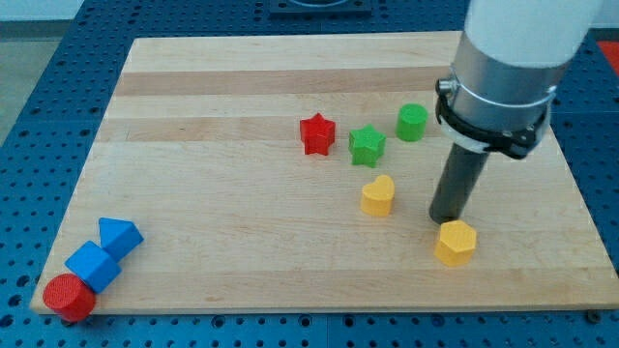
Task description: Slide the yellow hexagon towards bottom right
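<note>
Where wooden board sits on blue table — tip beside yellow hexagon

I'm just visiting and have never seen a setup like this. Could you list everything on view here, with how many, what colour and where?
wooden board: one, pale wood, fills most of the view
red star: one, red, near the middle
green star: one, green, just right of the red star
green cylinder: one, green, up and right of the green star
yellow heart: one, yellow, below the green star
yellow hexagon: one, yellow, lower right
blue triangle: one, blue, lower left corner
blue cube: one, blue, below the triangle
red cylinder: one, red, bottom left corner
my tip: one, dark rod end, just above the yellow hexagon
</note>
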Action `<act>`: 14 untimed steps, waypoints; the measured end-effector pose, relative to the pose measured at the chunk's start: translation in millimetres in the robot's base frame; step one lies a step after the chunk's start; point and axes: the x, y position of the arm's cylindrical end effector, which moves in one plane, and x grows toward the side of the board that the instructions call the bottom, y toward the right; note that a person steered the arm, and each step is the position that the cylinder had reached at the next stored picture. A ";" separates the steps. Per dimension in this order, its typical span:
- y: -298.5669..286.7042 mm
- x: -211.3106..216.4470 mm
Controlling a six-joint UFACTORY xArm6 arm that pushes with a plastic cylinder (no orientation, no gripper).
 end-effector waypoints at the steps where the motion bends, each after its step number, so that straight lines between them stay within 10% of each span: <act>1: -55.3 17.0; 3: -73.9 75.5; 14: 38.8 34.6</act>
